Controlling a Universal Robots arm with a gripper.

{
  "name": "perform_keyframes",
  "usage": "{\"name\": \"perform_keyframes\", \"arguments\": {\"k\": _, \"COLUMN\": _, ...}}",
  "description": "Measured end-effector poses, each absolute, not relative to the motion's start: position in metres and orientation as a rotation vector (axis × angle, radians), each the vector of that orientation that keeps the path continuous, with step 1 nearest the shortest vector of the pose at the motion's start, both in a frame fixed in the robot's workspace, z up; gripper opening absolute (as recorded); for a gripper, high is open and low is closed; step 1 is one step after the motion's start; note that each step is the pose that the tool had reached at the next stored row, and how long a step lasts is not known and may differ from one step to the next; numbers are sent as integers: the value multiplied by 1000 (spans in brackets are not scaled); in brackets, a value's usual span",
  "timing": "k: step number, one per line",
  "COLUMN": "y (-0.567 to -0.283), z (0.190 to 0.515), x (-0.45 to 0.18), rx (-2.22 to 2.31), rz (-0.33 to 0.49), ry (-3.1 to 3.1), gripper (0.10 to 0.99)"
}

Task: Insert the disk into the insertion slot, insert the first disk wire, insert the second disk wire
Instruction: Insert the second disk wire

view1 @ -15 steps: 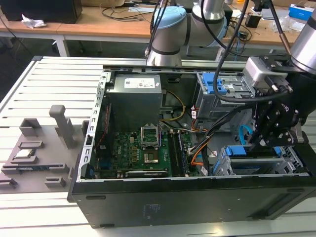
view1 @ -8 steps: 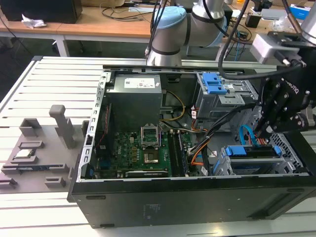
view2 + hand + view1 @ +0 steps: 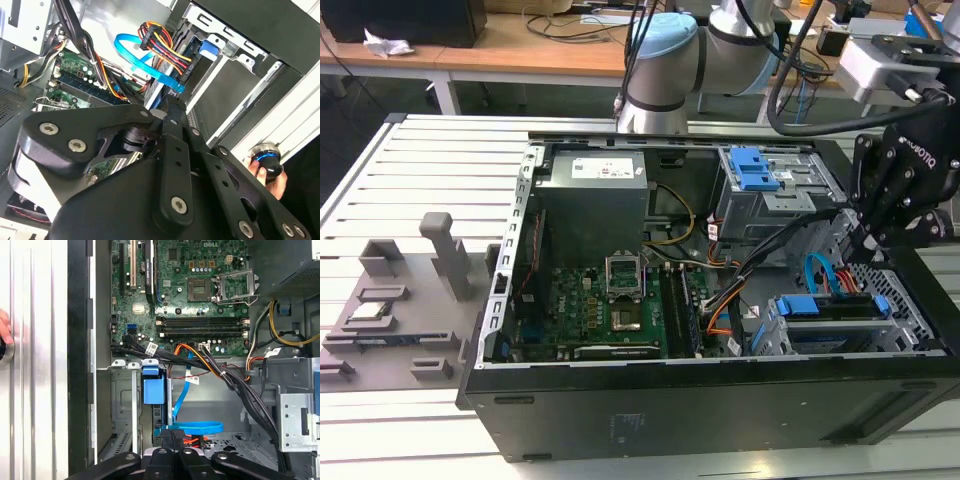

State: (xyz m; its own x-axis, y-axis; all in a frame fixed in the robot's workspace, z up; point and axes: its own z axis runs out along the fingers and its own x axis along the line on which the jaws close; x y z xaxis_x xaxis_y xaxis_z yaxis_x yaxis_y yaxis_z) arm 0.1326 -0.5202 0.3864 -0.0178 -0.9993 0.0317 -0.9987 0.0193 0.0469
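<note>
Alignment is judged the crux: with the disk seated in the insertion slot, the gripper, its fingers drawn together against the blue wire at its plug (an actual pinch cannot be told), is best held square to the disk's rear and pressed straight.

Bright even light, soft shadows w/in case; mild glare.

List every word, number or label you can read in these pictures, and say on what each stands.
No text can be quoted with confidence.
White label on the power supply: print too small to read.
Lettering on the gripper: upside down, unclear.
Markings on the motherboard: too small to read.
</note>
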Motion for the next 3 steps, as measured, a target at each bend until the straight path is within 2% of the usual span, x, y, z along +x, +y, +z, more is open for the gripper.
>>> {"name": "perform_keyframes", "arguments": {"k": 3, "y": -520, "z": 386, "x": 133, "rx": 2162, "rz": -17, "ry": -2202, "gripper": 106}}
